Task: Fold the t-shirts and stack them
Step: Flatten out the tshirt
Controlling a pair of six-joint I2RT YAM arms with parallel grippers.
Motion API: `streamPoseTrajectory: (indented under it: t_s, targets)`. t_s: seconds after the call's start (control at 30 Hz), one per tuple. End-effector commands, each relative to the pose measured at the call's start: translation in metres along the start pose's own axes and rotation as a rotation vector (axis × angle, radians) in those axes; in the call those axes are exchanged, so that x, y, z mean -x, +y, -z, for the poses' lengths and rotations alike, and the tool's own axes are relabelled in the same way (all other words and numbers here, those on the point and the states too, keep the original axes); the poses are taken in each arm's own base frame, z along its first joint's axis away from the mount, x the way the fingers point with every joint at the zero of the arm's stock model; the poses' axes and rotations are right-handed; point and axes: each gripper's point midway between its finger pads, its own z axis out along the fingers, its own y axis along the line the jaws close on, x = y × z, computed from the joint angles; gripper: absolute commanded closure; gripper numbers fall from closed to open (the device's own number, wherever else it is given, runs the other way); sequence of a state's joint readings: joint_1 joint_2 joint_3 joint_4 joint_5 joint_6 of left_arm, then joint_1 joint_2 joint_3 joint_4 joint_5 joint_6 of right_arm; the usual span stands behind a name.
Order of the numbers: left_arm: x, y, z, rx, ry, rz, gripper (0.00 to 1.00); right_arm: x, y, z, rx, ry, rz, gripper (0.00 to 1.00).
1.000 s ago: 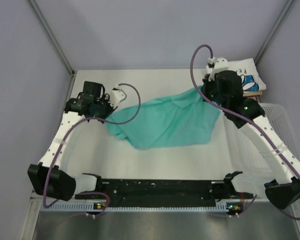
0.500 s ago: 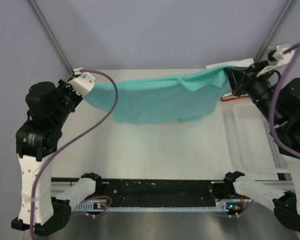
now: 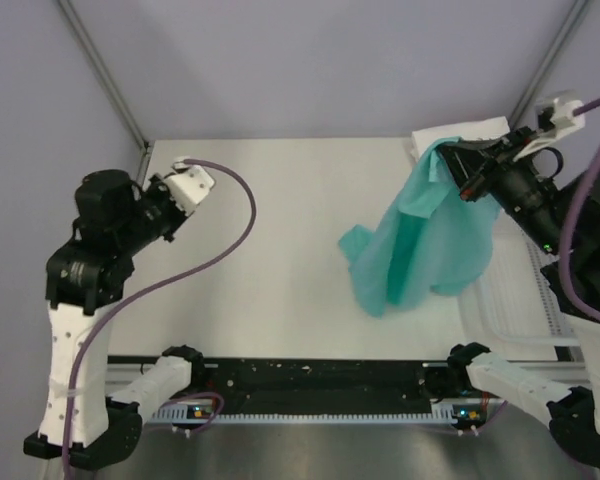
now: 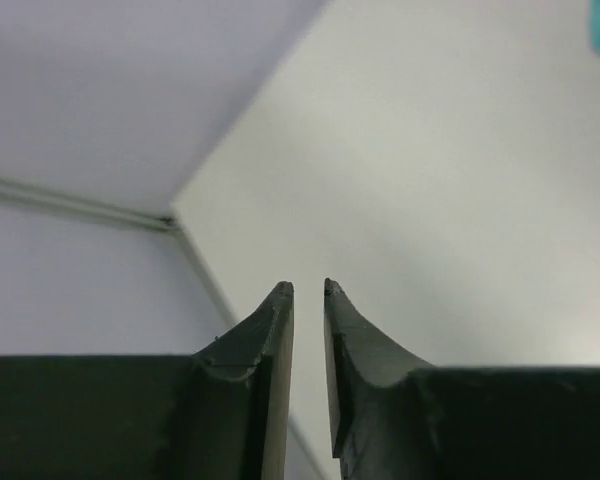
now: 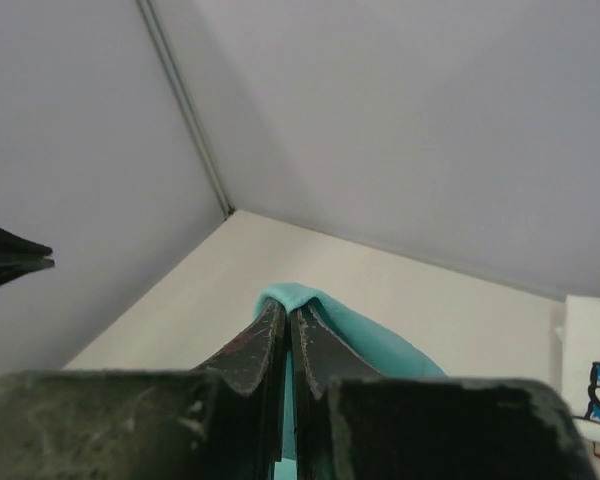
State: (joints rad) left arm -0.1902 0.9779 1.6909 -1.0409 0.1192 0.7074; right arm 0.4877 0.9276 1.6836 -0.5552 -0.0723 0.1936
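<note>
The teal-green t-shirt (image 3: 425,240) hangs in a loose bunch from my right gripper (image 3: 452,160), raised at the back right, and its lower end reaches down toward the table (image 3: 280,260). In the right wrist view that gripper (image 5: 288,305) is shut on a fold of the teal t-shirt (image 5: 380,345). My left gripper (image 3: 188,198) is raised at the left, apart from the cloth. Its jaws (image 4: 308,288) stand slightly open with nothing between them. The white printed t-shirt (image 3: 460,132) lies at the back right corner, mostly hidden behind the right arm.
A white mesh basket (image 3: 515,300) stands along the right side of the table, partly under the right arm. A black rail (image 3: 320,380) runs along the near edge between the arm bases. Grey walls close the back and sides.
The teal t-shirt was stretched between both grippers. The left gripper has let go and opened a little, and the shirt has swung right to hang from the right gripper alone.
</note>
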Motion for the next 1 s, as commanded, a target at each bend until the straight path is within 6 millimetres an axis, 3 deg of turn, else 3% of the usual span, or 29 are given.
streamPoseTrajectory:
  t_s: [0.0, 0.07, 0.17, 0.23, 0.37, 0.47, 0.6, 0.77, 0.87, 0.97]
  targets:
    - [-0.029, -0.127, -0.053, -0.550, -0.026, 0.124, 0.67, -0.055, -0.016, -0.028, -0.045, 0.118, -0.041, 1.00]
    - [-0.028, -0.169, -0.060, -0.711, -0.080, 0.135, 0.55, -0.076, -0.030, -0.029, -0.109, 0.155, -0.036, 1.00]
    - [-0.025, -0.228, -0.072, -0.869, -0.085, 0.095, 0.44, -0.100, -0.055, -0.026, -0.228, 0.191, -0.017, 1.00]
    - [-0.023, -0.264, -0.084, -0.917, -0.069, 0.045, 0.41, -0.123, -0.073, -0.021, -0.314, 0.231, -0.006, 1.00]
    - [-0.008, -0.328, -0.105, -1.007, -0.078, 0.002, 0.38, -0.149, -0.117, -0.004, -0.511, 0.270, 0.029, 1.00]
    - [0.001, -0.376, -0.114, -1.081, -0.046, -0.073, 0.38, -0.168, -0.156, 0.011, -0.648, 0.312, 0.019, 1.00]
    - [0.016, -0.442, -0.118, -1.171, -0.047, -0.168, 0.38, -0.192, -0.194, 0.026, -0.770, 0.363, -0.011, 1.00]
    - [0.037, -0.512, -0.125, -1.263, -0.047, -0.187, 0.37, -0.211, -0.207, 0.028, -0.802, 0.416, -0.001, 1.00]
    - [0.051, -0.535, -0.134, -1.283, 0.004, -0.148, 0.37, -0.213, -0.210, 0.031, -0.813, 0.425, 0.016, 1.00]
    - [0.039, -0.556, -0.147, -1.263, 0.086, -0.165, 0.37, -0.212, -0.211, 0.033, -0.815, 0.421, 0.027, 1.00]
